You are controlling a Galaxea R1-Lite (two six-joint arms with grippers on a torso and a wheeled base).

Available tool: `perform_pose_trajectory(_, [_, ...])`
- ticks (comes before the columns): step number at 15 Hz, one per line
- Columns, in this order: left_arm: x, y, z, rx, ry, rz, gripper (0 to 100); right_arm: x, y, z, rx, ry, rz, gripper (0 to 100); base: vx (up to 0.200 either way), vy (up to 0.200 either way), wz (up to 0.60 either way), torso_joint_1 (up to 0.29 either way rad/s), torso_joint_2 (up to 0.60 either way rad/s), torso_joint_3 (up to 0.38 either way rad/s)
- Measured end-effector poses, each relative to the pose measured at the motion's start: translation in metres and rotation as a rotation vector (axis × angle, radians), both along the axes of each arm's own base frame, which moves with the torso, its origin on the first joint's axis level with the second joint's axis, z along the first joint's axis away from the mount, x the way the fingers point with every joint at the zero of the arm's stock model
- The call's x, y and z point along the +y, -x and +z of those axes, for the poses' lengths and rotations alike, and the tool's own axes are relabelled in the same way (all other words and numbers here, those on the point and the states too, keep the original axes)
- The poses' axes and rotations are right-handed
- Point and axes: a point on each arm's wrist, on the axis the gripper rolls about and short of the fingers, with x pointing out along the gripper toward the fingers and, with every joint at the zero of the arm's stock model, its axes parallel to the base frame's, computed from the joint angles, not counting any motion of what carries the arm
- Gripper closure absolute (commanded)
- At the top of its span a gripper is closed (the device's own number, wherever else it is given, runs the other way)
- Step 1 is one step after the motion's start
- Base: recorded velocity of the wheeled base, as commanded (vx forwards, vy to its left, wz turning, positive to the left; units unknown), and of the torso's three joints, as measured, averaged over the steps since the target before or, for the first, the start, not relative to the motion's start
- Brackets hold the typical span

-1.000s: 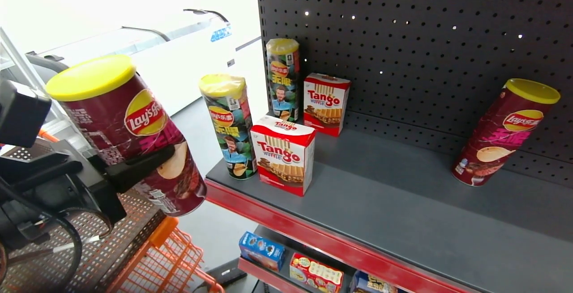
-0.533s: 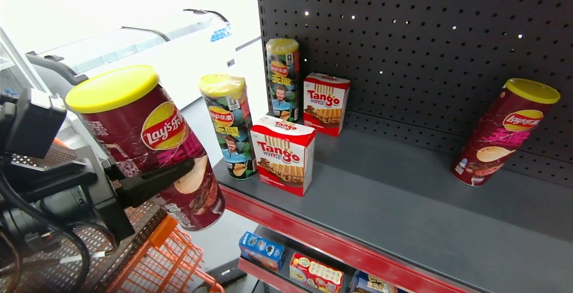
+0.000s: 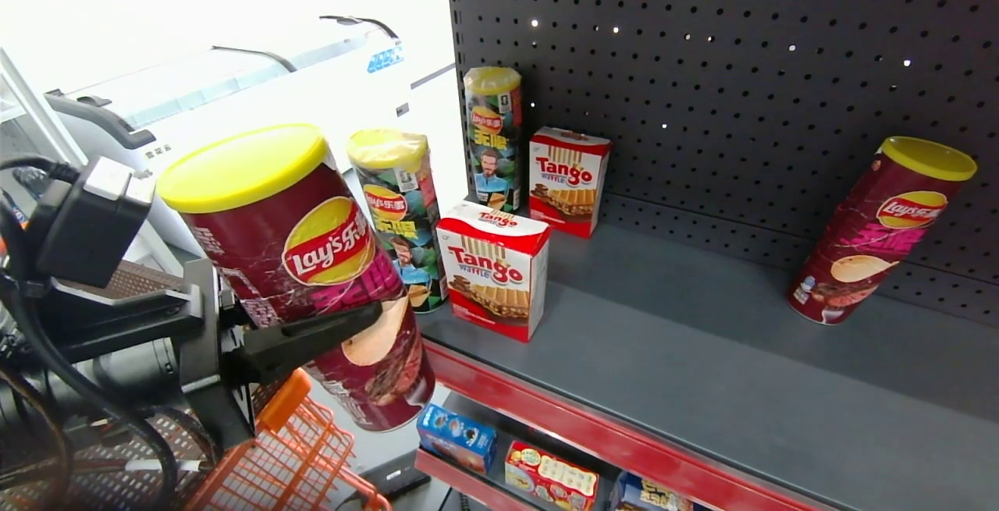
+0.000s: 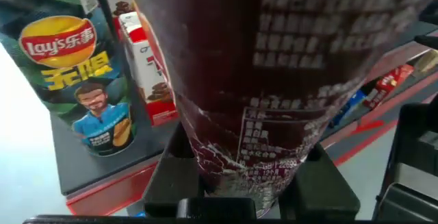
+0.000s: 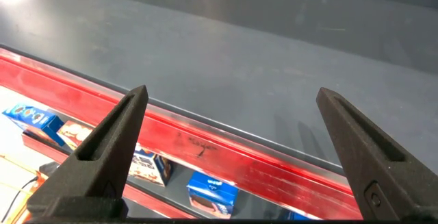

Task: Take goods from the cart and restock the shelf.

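While the carry from cart to shelf is in hand, the left gripper (image 3: 335, 324) holds the red chip can (image 3: 312, 246) at the far left. Its jaws are clenched around the can's lower body. The can hangs slightly tilted above the orange cart (image 3: 304, 448), near the red front edge of the shelf (image 3: 663, 355) and, I judge, not yet over it. Next along stand a green chip can (image 3: 398, 214) and a waffle box (image 3: 493, 269). Beyond them the shelf runs bare to a second red can (image 3: 874, 230) by the pegboard. The right gripper (image 5: 233, 148) hovers over the front edge, jaws spread wide, holding nothing. The next move likely calls for carrying the can past the box and setting it upright on the bare stretch.
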Motion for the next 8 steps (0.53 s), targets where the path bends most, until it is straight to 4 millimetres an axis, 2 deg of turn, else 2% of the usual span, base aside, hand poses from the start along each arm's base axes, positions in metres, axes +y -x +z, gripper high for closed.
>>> perform_pose_trajectory(8, [-0.0041, -0.0020, -0.0023, 0.013, -0.002, -0.095, 100, 0.0001, 0.0000, 0.0000, 0.000, 0.000, 0.007, 0, 0.000, 0.000, 0.00, 0.000, 0.00, 0.000])
